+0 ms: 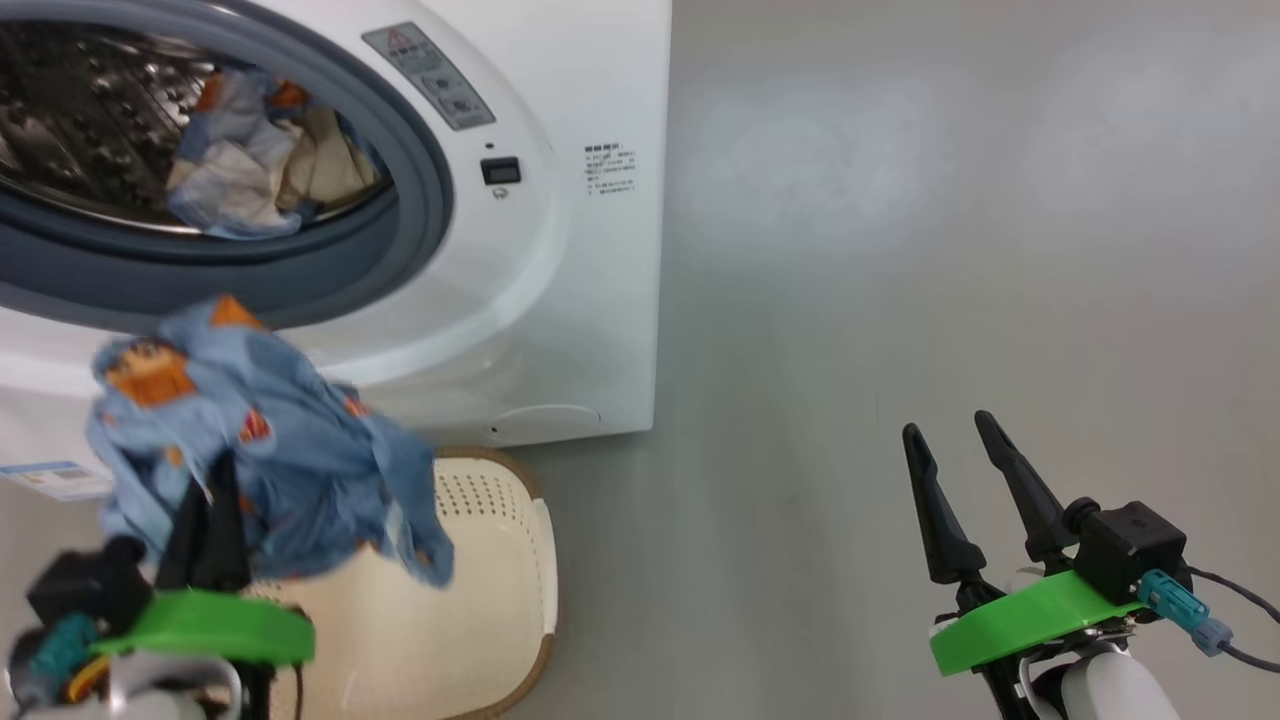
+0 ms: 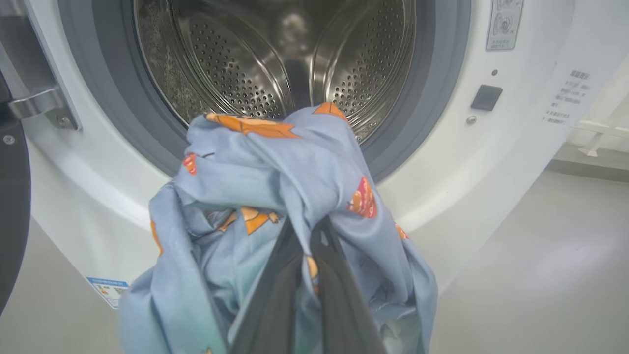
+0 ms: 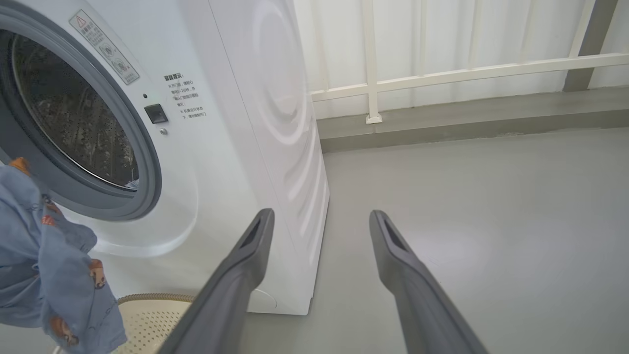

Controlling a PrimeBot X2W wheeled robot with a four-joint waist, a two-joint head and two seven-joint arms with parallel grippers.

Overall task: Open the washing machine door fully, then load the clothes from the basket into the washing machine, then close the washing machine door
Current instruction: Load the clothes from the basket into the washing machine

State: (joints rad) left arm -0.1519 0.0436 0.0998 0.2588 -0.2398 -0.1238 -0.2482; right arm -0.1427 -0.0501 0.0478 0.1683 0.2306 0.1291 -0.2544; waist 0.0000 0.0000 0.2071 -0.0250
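Your L gripper is clamped shut on the clothes, held above the basket and just short of the washer mouth. The drum lies straight ahead of the jaws, slightly up. The R gripper is wide open & empty, well off to the right.

On washer front, right of opening: grey sticker w/ red warning triangle + pictograms. Lower right of it, small black print block, prob. Chinese, too small to read. Blue label low left, illegible.
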